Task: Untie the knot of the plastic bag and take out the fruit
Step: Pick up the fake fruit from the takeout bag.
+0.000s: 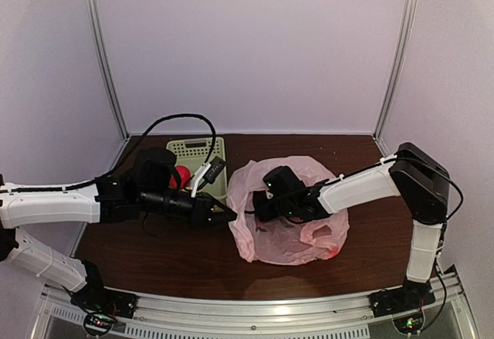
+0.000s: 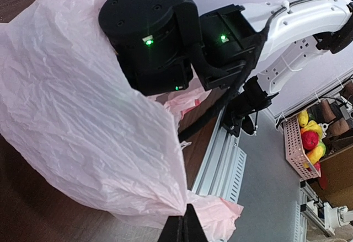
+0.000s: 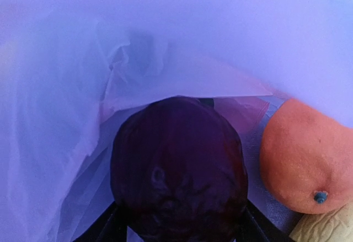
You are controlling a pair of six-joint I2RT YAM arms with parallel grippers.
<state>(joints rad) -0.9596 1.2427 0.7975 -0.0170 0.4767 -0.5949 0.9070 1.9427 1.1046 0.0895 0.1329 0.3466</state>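
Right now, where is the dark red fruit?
Right wrist view, bottom centre: the dark red fruit sits inside the plastic bag, in the right gripper, the orange fruit to its right.

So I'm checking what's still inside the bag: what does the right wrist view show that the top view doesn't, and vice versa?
Right wrist only: a dark red fruit between the right gripper's fingers, an orange fruit beside it. Top only: the left gripper pinching the plastic bag, the green basket. Both: that pink bag itself.

no legible print on the plastic bag (image 1: pixel 270 246), nothing readable elsewhere
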